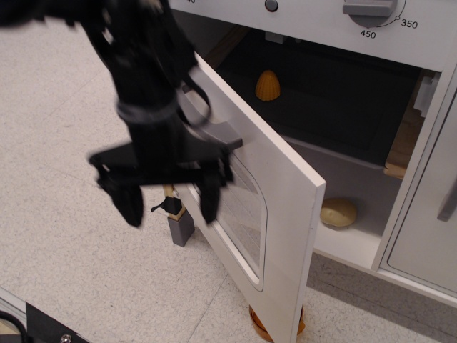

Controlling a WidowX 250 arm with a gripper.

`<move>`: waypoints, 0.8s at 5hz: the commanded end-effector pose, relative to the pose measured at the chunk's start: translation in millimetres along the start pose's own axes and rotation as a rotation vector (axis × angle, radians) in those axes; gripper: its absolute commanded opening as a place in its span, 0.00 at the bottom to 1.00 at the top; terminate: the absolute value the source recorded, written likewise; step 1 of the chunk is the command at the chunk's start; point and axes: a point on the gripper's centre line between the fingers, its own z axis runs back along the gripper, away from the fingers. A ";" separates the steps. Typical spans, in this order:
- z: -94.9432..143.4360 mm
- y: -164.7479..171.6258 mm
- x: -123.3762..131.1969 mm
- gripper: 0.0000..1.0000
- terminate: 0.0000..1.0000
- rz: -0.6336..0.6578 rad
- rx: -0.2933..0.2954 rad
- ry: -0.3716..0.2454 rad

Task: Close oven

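The oven door [275, 207] stands wide open, swung out toward 6 o'clock, its wire-lined window [241, 207] facing 8 o'clock. The black pincer [169, 196] hangs in front of that window, fingers spread apart, gripping nothing. Inside, an orange cone [268, 85] sits on the dark tray [335, 100].

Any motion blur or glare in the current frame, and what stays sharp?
observation.image: the arm and end effector are smeared by motion blur, fingers soft-edged; the oven door, temperature dial and floor are sharp. Lighting is even and diffuse, with no hard glare on the door window; the oven's inner tray sits in shadow.
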 end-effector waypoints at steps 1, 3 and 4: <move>-21.4 -28.8 18.8 1.00 0.00 -0.034 -0.039 -0.090; -40.7 -79.2 40.6 1.00 0.00 0.030 -0.095 -0.056; -48.4 -95.9 49.7 1.00 0.00 0.036 -0.118 -0.060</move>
